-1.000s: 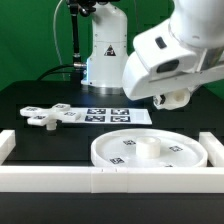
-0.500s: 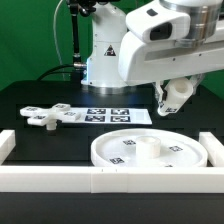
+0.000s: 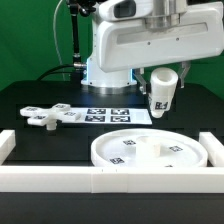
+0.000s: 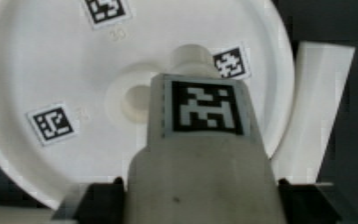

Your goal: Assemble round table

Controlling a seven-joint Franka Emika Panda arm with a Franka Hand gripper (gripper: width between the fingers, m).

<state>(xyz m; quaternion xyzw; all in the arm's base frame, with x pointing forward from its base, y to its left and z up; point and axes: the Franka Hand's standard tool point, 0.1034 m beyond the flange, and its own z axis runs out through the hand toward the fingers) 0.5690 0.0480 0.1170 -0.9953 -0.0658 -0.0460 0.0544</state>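
The large rimmed round disc (image 3: 128, 152) lies flat on the black table behind the front bar, with a raised hub (image 3: 148, 146) at its middle. My gripper (image 3: 161, 80) is shut on the short cylindrical leg (image 3: 160, 94) and holds it nearly upright in the air, above the disc's far edge. In the wrist view the leg (image 4: 197, 120) fills the middle between my gripper's (image 4: 202, 203) dark fingers (image 4: 105, 203), with the disc (image 4: 69, 70) below it. The cross-shaped foot (image 3: 44, 116) lies at the exterior view's left.
The marker board (image 3: 108, 114) lies flat behind the disc. Long white border bars run along the front (image 3: 100, 180) and stand at both ends (image 3: 214, 150), one also in the wrist view (image 4: 311, 110). The robot base (image 3: 100, 60) stands at the back.
The arm has swung toward the exterior view's left with the leg. The leg has turned from tilted to nearly upright and now hangs above the disc's far edge.
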